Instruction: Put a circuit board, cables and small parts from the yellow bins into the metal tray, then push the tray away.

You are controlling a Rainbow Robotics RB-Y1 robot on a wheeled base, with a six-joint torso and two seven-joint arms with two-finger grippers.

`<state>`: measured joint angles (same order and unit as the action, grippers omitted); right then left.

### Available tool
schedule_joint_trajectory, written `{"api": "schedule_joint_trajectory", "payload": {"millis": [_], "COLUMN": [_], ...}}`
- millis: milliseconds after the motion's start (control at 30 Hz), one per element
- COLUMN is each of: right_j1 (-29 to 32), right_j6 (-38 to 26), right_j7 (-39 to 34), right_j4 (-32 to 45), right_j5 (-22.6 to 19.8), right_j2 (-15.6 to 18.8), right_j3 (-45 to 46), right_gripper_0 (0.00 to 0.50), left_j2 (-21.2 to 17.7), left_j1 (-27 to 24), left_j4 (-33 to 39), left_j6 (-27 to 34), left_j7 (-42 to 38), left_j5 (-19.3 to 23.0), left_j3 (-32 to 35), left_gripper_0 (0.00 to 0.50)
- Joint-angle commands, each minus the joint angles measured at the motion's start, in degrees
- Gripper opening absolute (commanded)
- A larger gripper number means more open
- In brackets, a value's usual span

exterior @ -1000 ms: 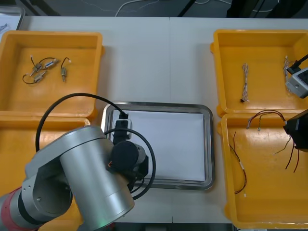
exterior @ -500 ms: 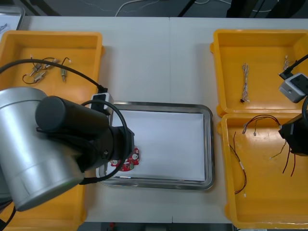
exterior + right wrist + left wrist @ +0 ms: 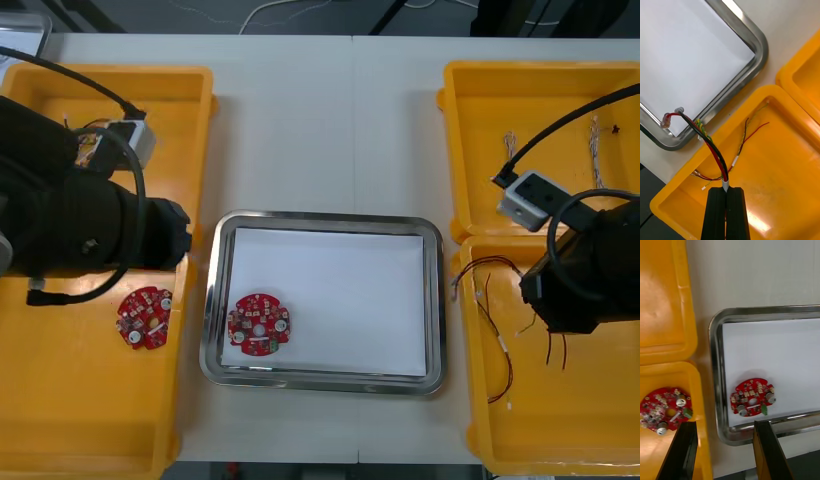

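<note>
Gripper, left (image 3: 728, 450): fingers spread wide, empty, above near left bin (image 3: 60, 400) rim beside tray (image 3: 325, 222).
Circuit board (image 3: 258, 324): flat in tray's near-left corner; white floor bare rightward.
Gripper, right (image 3: 725, 213): pinching red and yellow cable (image 3: 711, 150), long axis toward tray's corner rim.

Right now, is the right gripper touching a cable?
Touching. In the right wrist view the right gripper is shut on the cable, whose white sleeve is pinched in its grip. The left gripper hangs open near the tray's left edge.
</note>
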<state>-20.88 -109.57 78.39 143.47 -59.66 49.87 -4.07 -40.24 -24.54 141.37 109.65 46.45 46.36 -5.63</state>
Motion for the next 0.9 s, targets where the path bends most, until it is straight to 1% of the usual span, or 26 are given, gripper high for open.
{"api": "schedule_joint_trajectory", "payload": {"millis": [33,167,233,300,400,500,567,633,800,900], "right_j1": [-5.48,-8.3,-10.05,-11.55,-15.15,-18.84,-20.25,-22.45,-25.52,-26.4], "right_j6": [2.96,4.54,5.16,5.33,5.51,5.86,6.3,7.09,9.2,10.69], "right_j7": [-1.22,-1.13,-1.13,-1.13,-0.95,-0.6,-0.43,-0.25,0.01,0.45], "right_j4": [0.49,0.4,0.05,-0.65,-3.11,-6.1,-7.51,-9.7,-14.8,-17.44], "right_j5": [2.36,4.64,5.96,6.31,6.58,7.54,8.25,9.39,11.67,12.64], "right_j2": [1.28,0.75,-0.04,-0.74,-2.85,-5.4,-6.63,-8.56,-12.26,-13.31], "right_j3": [-8.67,-14.56,-18.25,-20.62,-25.37,-30.29,-32.49,-35.74,-41.63,-44.35], "right_gripper_0": [0.0,0.0,0.0,0.0,0.0,0.0,0.0,0.0,0.0,0.0], "left_j2": [-4.76,-6.25,-6.43,-6.43,-6.43,-6.43,-6.43,-6.43,-6.34,-6.34], "left_j1": [-1.21,-1.21,-1.21,-1.21,-1.21,-1.38,-1.56,-2.44,-3.58,-4.72], "left_j4": [-2.94,-5.58,-7.34,-8.75,-11.65,-14.02,-15.07,-17.1,-21.4,-24.3], "left_j6": [0.35,0.35,0.35,0.35,0.35,0.35,0.35,0.35,0.35,0.35], "left_j7": [2.68,6.19,8.65,10.24,14.1,18.5,20.17,22.54,26.93,28.25], "left_j5": [2.51,2.77,2.77,2.77,1.72,-1.01,-2.32,-3.64,-4.79,-5.66], "left_j3": [5.46,7.83,9.59,10.9,13.19,14.07,14.33,14.51,15.48,15.65], "left_gripper_0": [0.433,0.433,0.431,0.431,0.431,0.433,0.428,0.425,0.424,0.425]}}
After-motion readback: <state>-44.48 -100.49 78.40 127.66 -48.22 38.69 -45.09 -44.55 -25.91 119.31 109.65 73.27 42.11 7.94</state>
